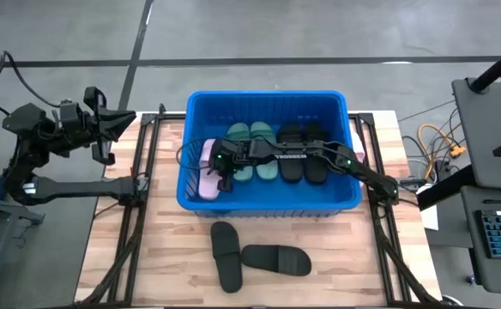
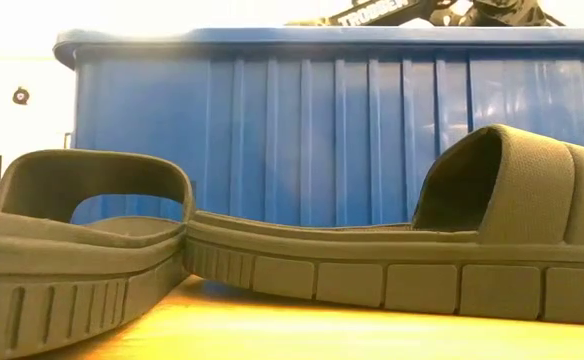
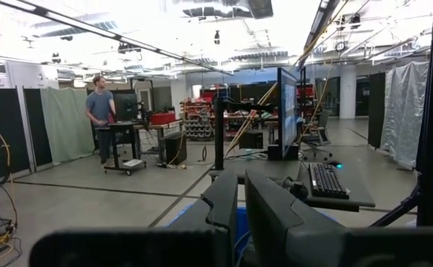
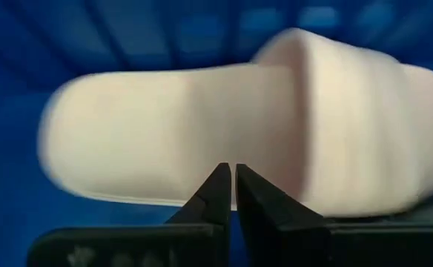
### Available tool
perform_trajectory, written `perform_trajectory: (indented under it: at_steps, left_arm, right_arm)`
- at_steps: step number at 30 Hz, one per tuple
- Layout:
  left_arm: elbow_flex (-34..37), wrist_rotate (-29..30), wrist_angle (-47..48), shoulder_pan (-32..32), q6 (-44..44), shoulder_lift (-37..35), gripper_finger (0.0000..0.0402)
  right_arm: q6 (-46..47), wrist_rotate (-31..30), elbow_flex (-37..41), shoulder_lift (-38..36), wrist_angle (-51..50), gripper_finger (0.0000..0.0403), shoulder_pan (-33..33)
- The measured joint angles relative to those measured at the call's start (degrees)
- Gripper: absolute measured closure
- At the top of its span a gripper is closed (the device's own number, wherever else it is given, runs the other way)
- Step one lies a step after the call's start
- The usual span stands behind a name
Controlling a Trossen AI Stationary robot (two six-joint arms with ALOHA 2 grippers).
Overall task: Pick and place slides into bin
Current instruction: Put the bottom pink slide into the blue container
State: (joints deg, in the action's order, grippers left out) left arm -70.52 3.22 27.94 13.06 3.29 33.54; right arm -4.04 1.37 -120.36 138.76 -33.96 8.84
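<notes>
Now right gripper (image 1: 222,172) inside blue bin (image 1: 268,101), fingers together, empty, above pale pink slide (image 4: 261,126). Two black slides (image 1: 259,257) lie on tabletop (image 1: 173,266) just outside bin's near wall; right arm nearer. Left gripper (image 1: 117,120) beyond bin's left wall, fingers together.

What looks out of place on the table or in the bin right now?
Two black slides lie on the table in front of the bin, angled with ends touching, not yet binned. Inside, a pink slide lies by the bin's left wall, beside the shut right gripper. Nothing looks damaged or spilled.
</notes>
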Motion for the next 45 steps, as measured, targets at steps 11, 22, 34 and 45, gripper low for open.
perform_trajectory:
  at_steps: [11,22,34,45]
  left_arm:
    - [0.0,0.02,0.07,-0.01,0.0,-0.69,0.0387]
    - [0.0,0.07,0.08,-0.02,0.02,-0.96,0.0387]
    - [0.0,0.02,0.62,-0.01,0.02,-1.15,0.0387]
    - [0.0,0.02,1.49,0.0,-0.04,-1.18,0.0387]
  right_arm:
    - [6.63,-8.49,0.04,0.06,0.71,0.039,2.76]
    - [9.96,-12.81,0.04,0.11,8.11,0.0391,3.54]
    - [11.27,-5.71,-0.13,0.11,9.04,0.0366,2.31]
    - [-7.33,4.97,0.28,1.55,12.9,0.0309,2.71]
